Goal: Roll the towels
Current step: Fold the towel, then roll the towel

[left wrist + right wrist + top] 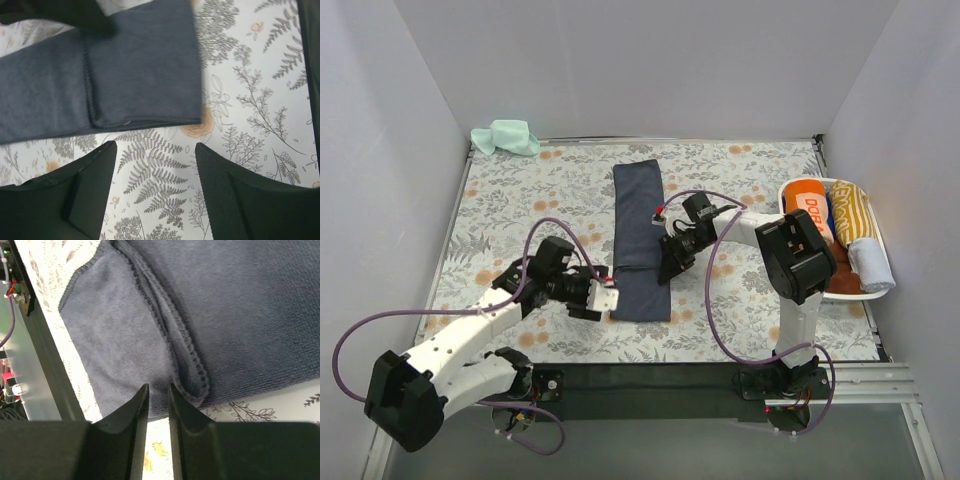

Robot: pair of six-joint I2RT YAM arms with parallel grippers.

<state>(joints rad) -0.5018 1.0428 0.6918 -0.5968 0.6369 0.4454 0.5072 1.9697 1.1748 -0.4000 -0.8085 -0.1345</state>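
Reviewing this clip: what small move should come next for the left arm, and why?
Probably ease the left gripper forward onto the near edge of the navy towel and close. Its jaws stand open over the floral table covering, just short of the towel, while the right gripper, nearly closed, sits at that end's other side.

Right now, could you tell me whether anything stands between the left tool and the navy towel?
Nothing visible does; only floral covering separates the open left tool from the navy towel's folded edge.
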